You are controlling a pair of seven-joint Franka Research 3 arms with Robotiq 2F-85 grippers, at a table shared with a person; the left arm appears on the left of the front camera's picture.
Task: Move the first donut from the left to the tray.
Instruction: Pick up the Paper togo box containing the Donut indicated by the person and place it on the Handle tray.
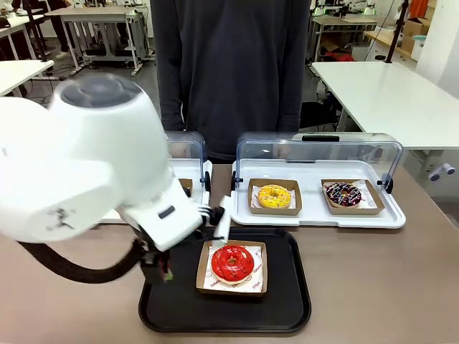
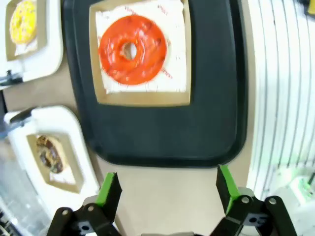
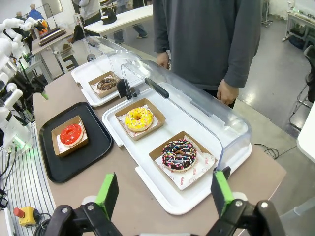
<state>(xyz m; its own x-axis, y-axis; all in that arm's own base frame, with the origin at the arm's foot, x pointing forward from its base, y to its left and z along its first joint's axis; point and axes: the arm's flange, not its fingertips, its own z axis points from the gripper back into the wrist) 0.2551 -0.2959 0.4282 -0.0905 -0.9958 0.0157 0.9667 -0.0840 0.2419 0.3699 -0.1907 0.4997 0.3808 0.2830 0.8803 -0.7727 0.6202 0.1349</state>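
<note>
Workshop hall: rows of white worktables (image 1: pixel 387 93), sewing machines behind.

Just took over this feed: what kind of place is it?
Probably a robotics lab or workshop set up like a bakery counter: white trays with clear domed lids holding donuts, plus rows of white worktables behind the person.

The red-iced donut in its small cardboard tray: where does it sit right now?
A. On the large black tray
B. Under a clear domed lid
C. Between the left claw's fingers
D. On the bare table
A. The red-iced donut in its cardboard tray rests on the black tray, while the left claw is open and empty.
</note>
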